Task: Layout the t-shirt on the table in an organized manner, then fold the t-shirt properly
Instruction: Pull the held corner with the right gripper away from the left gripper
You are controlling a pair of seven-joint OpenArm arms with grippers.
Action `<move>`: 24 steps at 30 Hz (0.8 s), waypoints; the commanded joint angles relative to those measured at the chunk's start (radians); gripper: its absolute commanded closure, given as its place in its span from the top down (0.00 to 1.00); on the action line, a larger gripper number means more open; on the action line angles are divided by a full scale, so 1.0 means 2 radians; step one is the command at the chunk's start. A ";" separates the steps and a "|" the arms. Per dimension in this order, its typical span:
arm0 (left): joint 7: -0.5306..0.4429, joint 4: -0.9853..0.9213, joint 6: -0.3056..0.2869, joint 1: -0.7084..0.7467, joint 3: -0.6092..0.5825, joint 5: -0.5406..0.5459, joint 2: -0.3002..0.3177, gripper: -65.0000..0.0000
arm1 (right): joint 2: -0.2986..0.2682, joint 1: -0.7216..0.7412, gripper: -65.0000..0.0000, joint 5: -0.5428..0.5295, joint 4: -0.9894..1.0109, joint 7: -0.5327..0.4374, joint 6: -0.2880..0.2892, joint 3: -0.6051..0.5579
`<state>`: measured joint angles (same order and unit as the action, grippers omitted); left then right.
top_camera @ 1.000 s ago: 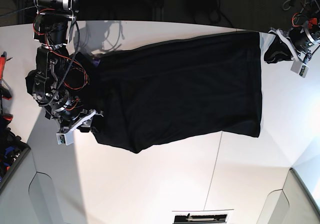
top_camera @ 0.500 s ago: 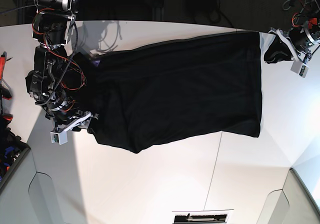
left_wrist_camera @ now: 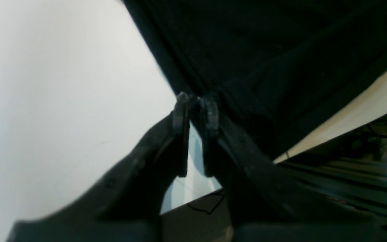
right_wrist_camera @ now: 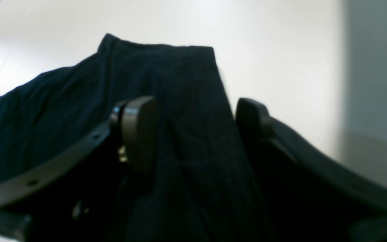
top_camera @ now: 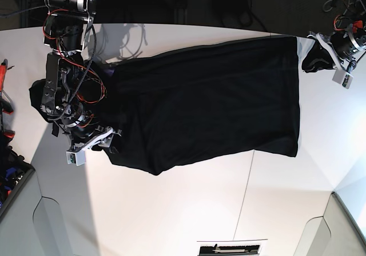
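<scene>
Since a second ago the right gripper (right_wrist_camera: 193, 134) has spread wide, straddling the black t-shirt (top_camera: 211, 102) unclamped. Left gripper (left_wrist_camera: 196, 101) hovers empty near its corner; the shirt lies lengthwise across the white table (top_camera: 171, 210), bare below.

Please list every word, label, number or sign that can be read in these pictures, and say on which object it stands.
None can be read.
The t-shirt shows only plain black cloth in all three views.
The table carries no writing.
The grippers show no legible label.
</scene>
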<state>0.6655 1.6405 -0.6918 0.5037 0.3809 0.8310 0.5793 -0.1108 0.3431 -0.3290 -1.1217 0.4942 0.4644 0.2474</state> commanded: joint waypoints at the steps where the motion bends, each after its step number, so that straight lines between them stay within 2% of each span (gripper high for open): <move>1: -0.009 0.006 -0.003 -0.001 0.005 0.009 0.009 0.11 | -0.002 0.013 0.57 -0.010 -0.009 -0.010 0.009 0.000; 3: -0.009 0.006 -0.003 -0.001 0.005 0.009 0.009 0.11 | -0.002 0.013 0.54 -0.009 -0.009 -0.011 0.018 0.000; 4: -0.009 0.006 -0.003 -0.001 0.005 0.009 0.009 0.11 | -0.002 0.013 0.50 -0.010 -0.009 -0.013 0.024 0.000; 6: -0.009 0.006 -0.003 -0.001 0.005 0.009 0.009 0.11 | -0.002 0.014 0.35 -0.010 -0.009 -0.014 0.037 0.000; 10: -0.009 0.006 -0.003 -0.001 0.005 0.009 0.009 0.11 | -0.003 0.014 0.03 -0.009 -0.009 -0.014 0.037 0.000; 11: -0.009 0.006 -0.003 -0.001 0.005 0.009 0.009 0.11 | -0.003 0.014 0.00 -0.009 -0.009 -0.014 0.037 0.000; 17: -0.005 0.006 -0.003 0.002 0.005 0.009 0.009 0.11 | -0.007 0.027 0.00 -0.007 -0.010 -0.014 0.037 0.002; 24: -0.005 0.006 -0.003 0.021 0.005 0.008 0.010 0.11 | -0.037 0.075 0.00 0.016 -0.010 -0.026 0.037 0.002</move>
<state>0.6727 1.6405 -0.6918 0.5457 0.3809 0.8307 0.5797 -0.1780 0.4637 -0.2813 -1.1221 0.4721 0.5316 0.2478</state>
